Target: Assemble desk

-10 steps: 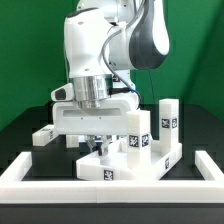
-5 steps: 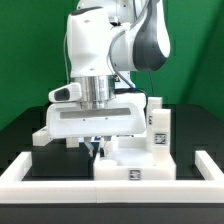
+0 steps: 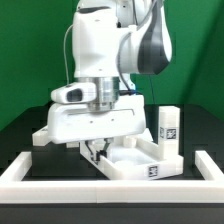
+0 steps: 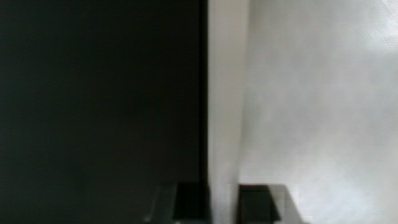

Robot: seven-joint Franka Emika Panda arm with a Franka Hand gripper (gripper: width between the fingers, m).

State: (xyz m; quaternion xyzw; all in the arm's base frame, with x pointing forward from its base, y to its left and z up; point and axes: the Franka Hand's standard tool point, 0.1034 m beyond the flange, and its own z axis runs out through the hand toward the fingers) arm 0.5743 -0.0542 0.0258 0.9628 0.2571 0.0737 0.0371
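Observation:
The desk's wide white slab (image 3: 135, 158) lies near the front rim, with a black-and-white tag facing forward at its near right corner. My gripper (image 3: 96, 150) reaches down at the slab's end on the exterior view's left and is shut on its edge. In the wrist view the slab (image 4: 311, 100) fills one side as a pale surface. Its thin white edge runs straight between my dark fingers (image 4: 192, 205), and the gripper (image 4: 226, 192) is clamped on it. One leg block (image 3: 168, 125) stands upright with tags, on the slab's right end. Another leg block (image 3: 40, 137) lies at the left.
A long raised white border rim (image 3: 60, 182) frames the black table at the front and both sides. The arm's wide white wrist housing (image 3: 100, 120) hangs low over the slab and hides the table behind it. A green backdrop closes the rear.
The wrist has turned, and the slab in the gripper has swung round toward the exterior view's right. The tagged pieces seen near its right end now show as one upright leg block.

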